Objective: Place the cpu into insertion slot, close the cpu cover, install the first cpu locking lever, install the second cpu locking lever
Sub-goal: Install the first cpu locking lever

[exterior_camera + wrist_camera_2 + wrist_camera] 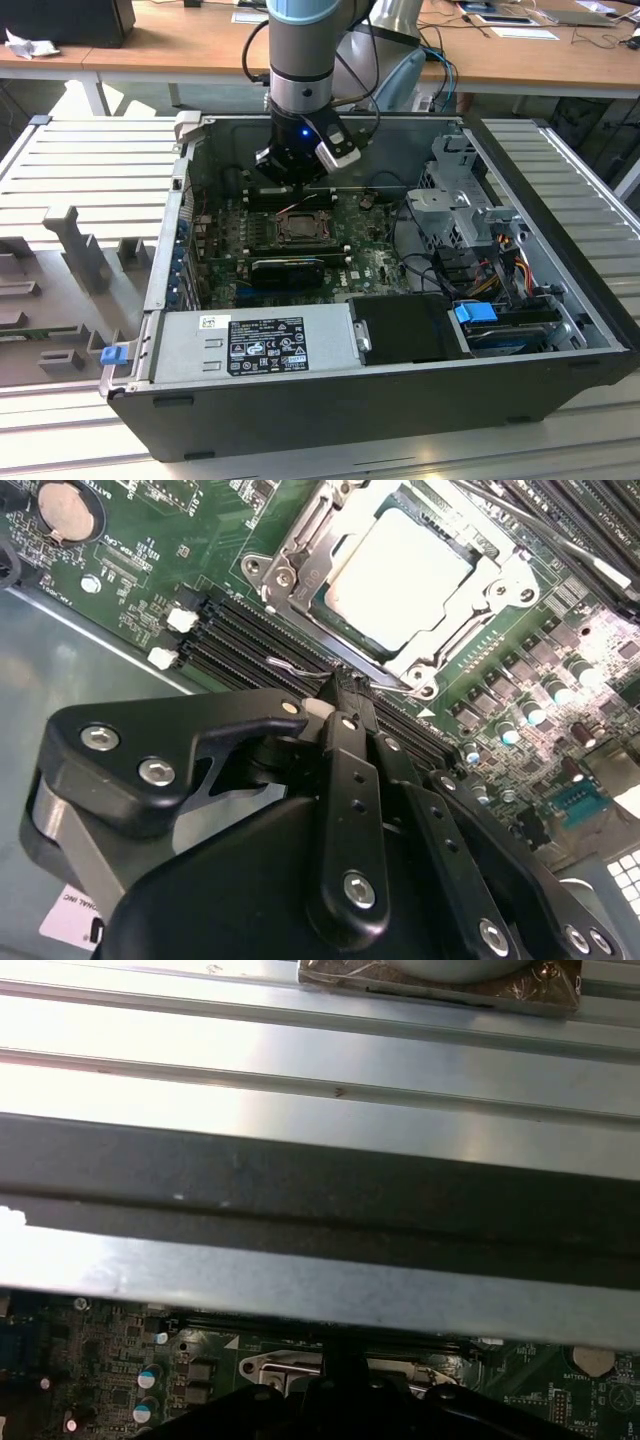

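In the exterior view my gripper hangs inside the open computer case, just behind the insertion slot on the green board. In the second wrist view the cpu lies in the socket with its silver top showing. The cpu cover lies flat around it as a metal frame. A thin wire locking lever runs along the socket edge nearest my gripper. The fingers are shut, with their tip right at that wire. I cannot tell whether they pinch it. The first wrist view shows the gripper by the socket rim.
Black memory slots lie between the socket and my fingers. A coin battery and capacitors stand on the board. The power supply, a drive cage and the case walls hem in the board.
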Controlling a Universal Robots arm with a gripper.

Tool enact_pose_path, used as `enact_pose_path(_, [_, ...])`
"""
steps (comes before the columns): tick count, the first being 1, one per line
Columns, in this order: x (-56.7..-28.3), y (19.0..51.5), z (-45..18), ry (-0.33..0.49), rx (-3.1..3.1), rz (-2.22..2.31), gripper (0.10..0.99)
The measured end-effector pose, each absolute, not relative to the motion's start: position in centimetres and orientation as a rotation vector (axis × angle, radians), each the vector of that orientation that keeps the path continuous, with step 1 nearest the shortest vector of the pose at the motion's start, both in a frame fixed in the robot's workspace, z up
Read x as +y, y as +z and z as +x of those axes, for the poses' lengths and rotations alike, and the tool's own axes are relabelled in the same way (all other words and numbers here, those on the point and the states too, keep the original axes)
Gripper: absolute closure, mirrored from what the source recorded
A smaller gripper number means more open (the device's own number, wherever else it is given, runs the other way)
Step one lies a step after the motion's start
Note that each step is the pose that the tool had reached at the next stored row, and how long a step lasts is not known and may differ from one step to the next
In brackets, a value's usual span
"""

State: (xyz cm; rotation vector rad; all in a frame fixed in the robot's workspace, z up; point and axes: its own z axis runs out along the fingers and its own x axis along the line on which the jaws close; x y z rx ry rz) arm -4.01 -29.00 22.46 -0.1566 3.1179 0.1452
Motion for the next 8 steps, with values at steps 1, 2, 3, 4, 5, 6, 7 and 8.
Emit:
enact_pose_path(1, [-29.0, 22.46, -3.97, 0.145, 3.118, -0.157, 0.98])
enact_pose_path(2, [-29.0, 22.46, -3.92, 0.145, 3.118, -0.157, 0.98])
enact_pose_path(3, [-29.0, 22.46, -3.88, 0.145, 3.118, -0.157, 0.98])
enact_pose_path(4, [-29.0, 22.46, -3.8, 0.145, 3.118, -0.157, 0.98])
enact_pose_path(5, [-29.0, 22.46, -3.75, 0.145, 3.118, -0.157, 0.98])
enact_pose_path(6, [-29.0, 22.46, -3.71, 0.145, 3.118, -0.157, 0.98])
enact_pose_path(7, [-29.0, 22.53, -3.67, 0.145, 3.118, -0.157, 0.98])
enact_pose_path(8, [-29.0, 22.64, -3.67, 0.145, 3.118, -0.157, 0.98])
